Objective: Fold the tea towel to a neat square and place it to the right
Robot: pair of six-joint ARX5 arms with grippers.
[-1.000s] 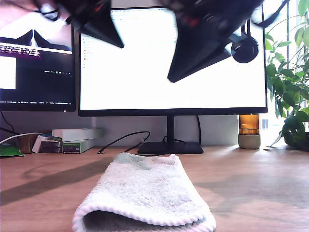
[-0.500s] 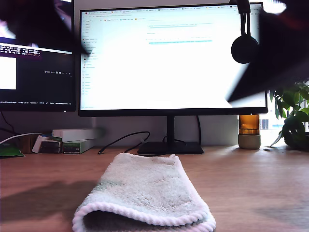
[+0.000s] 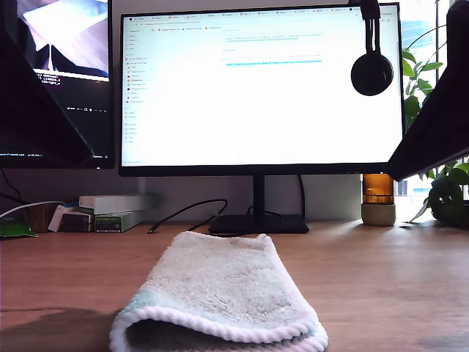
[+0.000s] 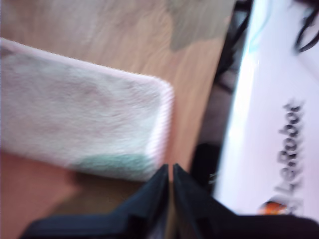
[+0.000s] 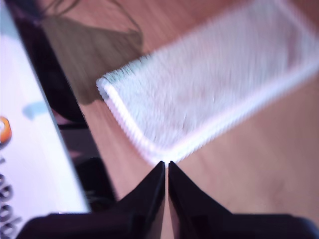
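Observation:
The tea towel [image 3: 220, 293] lies folded into a fluffy off-white oblong with a ribbed edge, on the wooden desk [image 3: 381, 279] in the middle foreground of the exterior view. Its looped fold faces the camera. It also shows in the first wrist view as tea towel [image 4: 79, 119] and in the second as tea towel [image 5: 209, 94]. My first gripper [image 4: 169, 172] is shut on nothing, above the desk just past a towel corner. My second gripper [image 5: 166, 169] is also shut and empty, hovering off another corner. A dark arm [image 3: 37, 110] fills the exterior view's left edge and another arm [image 3: 436, 125] its right edge.
Behind the towel stand a big bright monitor [image 3: 264, 88] on its stand [image 3: 258, 224] and a darker monitor [image 3: 66, 73] at the exterior view's left. Headphones [image 3: 371, 70] hang on the big monitor. An amber jar [image 3: 378, 198], a plant [image 3: 443, 147], boxes [image 3: 110, 211] and a cable [image 3: 187, 213] line the back.
Both dark arms have swung from over the top middle of the exterior view out to its two sides. The towel has not moved.

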